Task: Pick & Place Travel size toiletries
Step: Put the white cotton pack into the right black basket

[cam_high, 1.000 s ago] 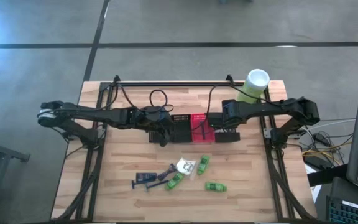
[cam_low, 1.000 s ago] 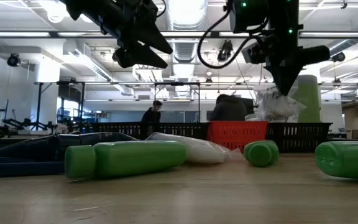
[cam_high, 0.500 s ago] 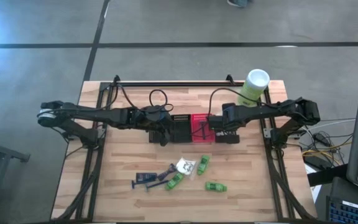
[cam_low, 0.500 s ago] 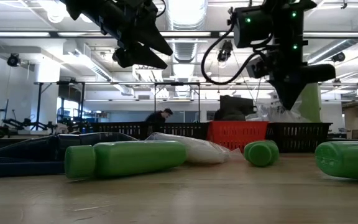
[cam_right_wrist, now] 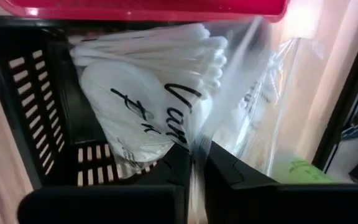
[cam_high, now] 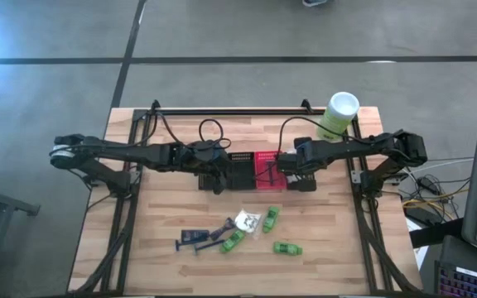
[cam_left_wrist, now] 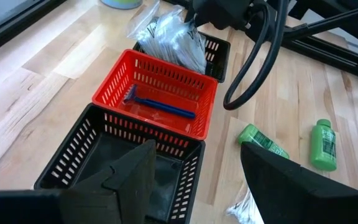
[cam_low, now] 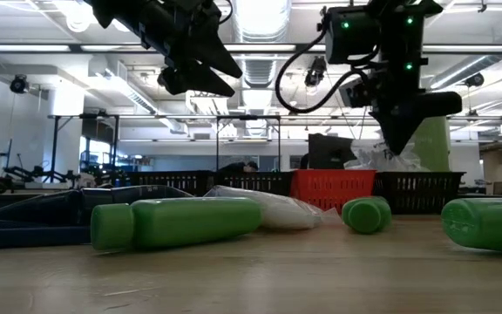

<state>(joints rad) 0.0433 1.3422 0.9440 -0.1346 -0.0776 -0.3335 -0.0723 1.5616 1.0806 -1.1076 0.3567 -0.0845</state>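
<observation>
**Packet lowered into the right-hand black basket, jaws not yet released**

Nearest the low camera, the unsorted toiletries lie on the table's front half: a green bottle (cam_low: 177, 222) on its side, a second green bottle (cam_low: 366, 215) end-on, a third green bottle (cam_low: 488, 223) at the right edge, with a loose white packet (cam_low: 264, 208) between the first two and dark razor sticks (cam_high: 199, 237) to the left (all apart from either arm).

Farther back stands a row of four baskets: two left black baskets (cam_left_wrist: 86, 163), a red basket (cam_left_wrist: 156, 94) that already has a blue razor (cam_left_wrist: 160, 107) in it, and a right black basket (cam_right_wrist: 39, 106). The left gripper (cam_left_wrist: 194, 171) hovers over the left black baskets with its fingers spread wide and nothing between them.

The right gripper (cam_right_wrist: 191, 168) is the one at work. Its fingers are pinched almost together on the clear plastic edge of a held packet (cam_right_wrist: 148, 99) of cotton swabs and pads. Compared with a second ago, the right arm has shifted slightly towards the red basket and come down, so the packet that hung clear above the basket rim then now sits mostly inside the right black basket, its body resting against the mesh wall.

My judgement is that the placing of this packet is nearly finished: only the release is left. The film is crinkly and may cling to a finger as they part.

Behind the baskets, near the table's far right corner, stands a pale-green canister (cam_high: 339, 114).
</observation>
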